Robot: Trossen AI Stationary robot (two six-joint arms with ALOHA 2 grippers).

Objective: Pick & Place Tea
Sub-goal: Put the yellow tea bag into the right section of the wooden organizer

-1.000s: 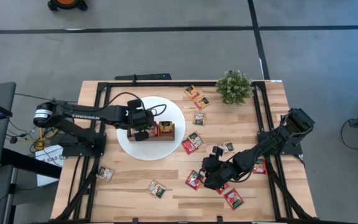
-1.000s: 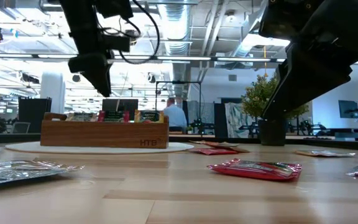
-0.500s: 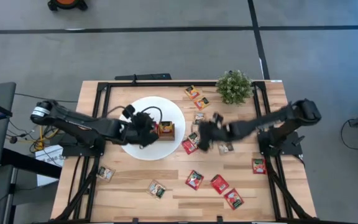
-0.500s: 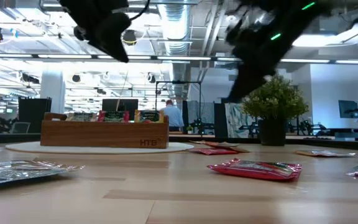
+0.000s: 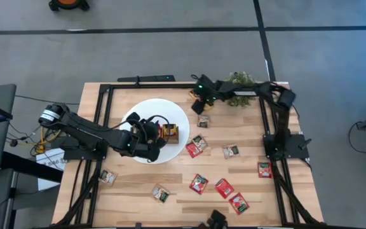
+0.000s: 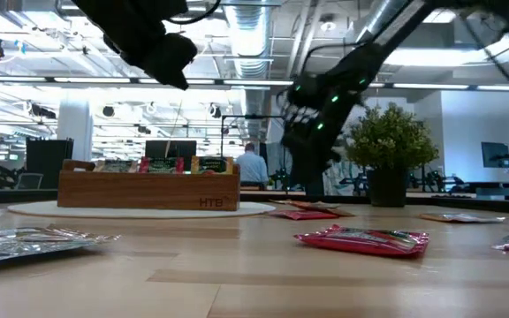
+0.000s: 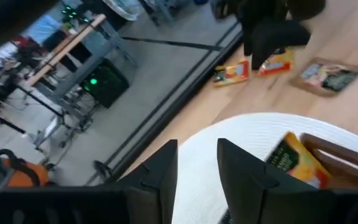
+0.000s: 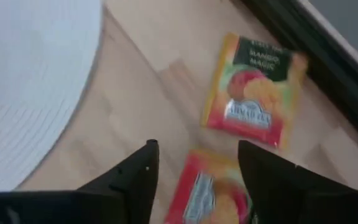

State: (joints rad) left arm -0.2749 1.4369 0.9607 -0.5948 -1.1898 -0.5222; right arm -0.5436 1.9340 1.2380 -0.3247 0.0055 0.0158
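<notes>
- Right gripper [image 8: 194,180]: released, empty, hovering over two orange-yellow tea sachets [image 8: 252,91] near the plant [image 5: 239,87].
- Left gripper [image 7: 196,171]: parted, empty, above the white disc [image 5: 178,114] beside the tray [image 5: 169,133].
- Other sachets [image 5: 199,184]: scattered on the surface [image 5: 132,191].

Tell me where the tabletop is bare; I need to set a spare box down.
Bare wood lies along the far edge between the white disc and the orange-yellow sachets, and at the near left corner between two sachets. The middle and near right are crowded with red sachets. The right hand hovers over the orange-yellow ones.
</notes>
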